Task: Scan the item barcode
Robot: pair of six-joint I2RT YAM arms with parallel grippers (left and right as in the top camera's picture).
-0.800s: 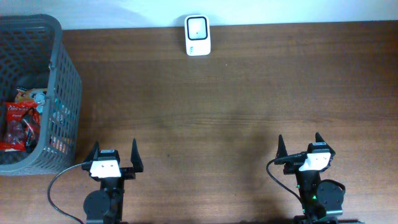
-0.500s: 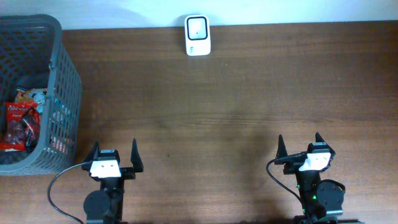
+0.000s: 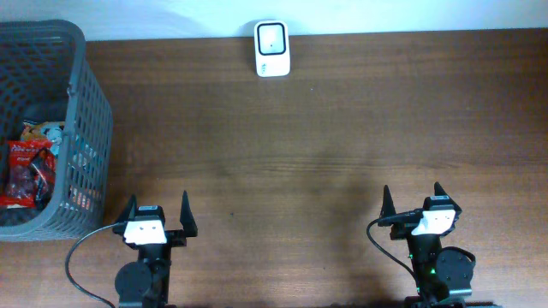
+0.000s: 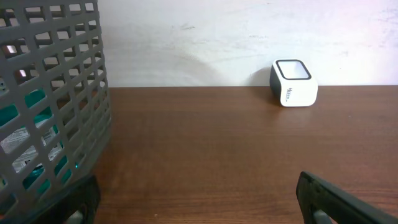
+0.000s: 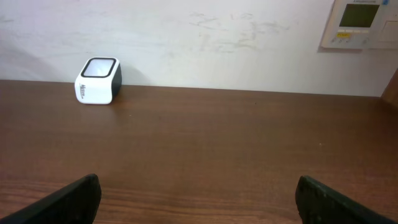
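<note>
A white barcode scanner stands at the table's far edge by the wall; it also shows in the left wrist view and the right wrist view. Packaged items, one a red snack packet, lie inside the grey basket at the left; no barcode shows on any of them. My left gripper rests open at the near edge, just right of the basket. At the near right my right gripper is open too. Nothing sits between either pair of fingers.
The basket wall fills the left of the left wrist view, close to my left fingertip. A wall-mounted control panel hangs at the far right. Brown wood tabletop stretches between the grippers and the scanner.
</note>
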